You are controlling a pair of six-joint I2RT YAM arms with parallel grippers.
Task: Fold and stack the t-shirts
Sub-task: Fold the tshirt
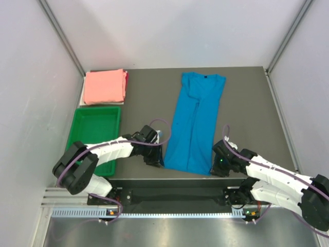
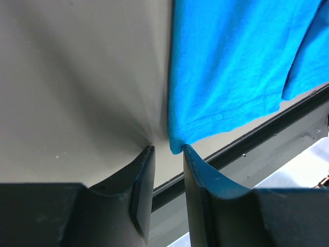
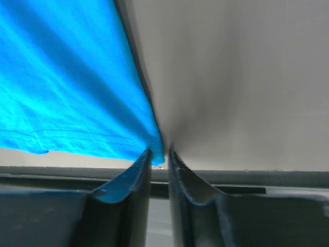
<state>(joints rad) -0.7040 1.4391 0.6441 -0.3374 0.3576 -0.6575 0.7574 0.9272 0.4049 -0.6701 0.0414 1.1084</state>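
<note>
The bright blue t-shirt lies folded into a long strip down the middle of the table, collar at the far end and hem at the near edge. My left gripper is at its near left hem corner. In the left wrist view the jaws stand apart on the table, and the shirt corner touches the right fingertip. My right gripper is at the near right corner. Its jaws are narrowly apart, with the hem corner between the tips. The salmon pink t-shirt lies folded at the far left.
A green plastic tray sits at the left, just in front of the pink shirt and beside my left arm. The table's near edge and a dark rail run right under both grippers. White walls enclose the table on the left, right and back.
</note>
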